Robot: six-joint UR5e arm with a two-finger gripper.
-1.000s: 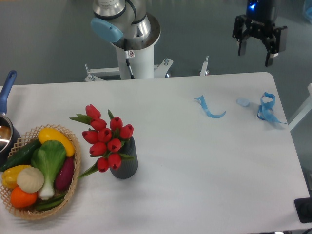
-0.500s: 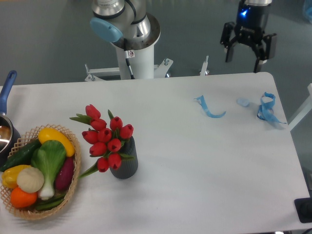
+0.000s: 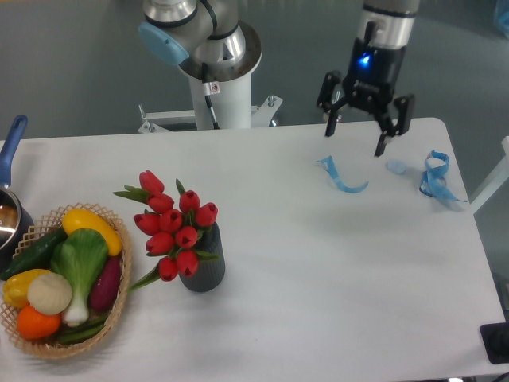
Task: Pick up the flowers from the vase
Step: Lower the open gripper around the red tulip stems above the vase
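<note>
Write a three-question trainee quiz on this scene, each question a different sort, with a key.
1. True or false: the gripper holds the flowers.
2. The flowers stand in: A) the wicker basket B) the vase C) the pan
3. Fill in: the gripper's jaws are ____.

Key: 1 false, it hangs empty near the blue ribbon scraps. 2 B. 3 open.

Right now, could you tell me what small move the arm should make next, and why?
Probably travel left and toward the camera: the open gripper hangs empty over the table's far right, well away from the flowers standing in the vase.
</note>
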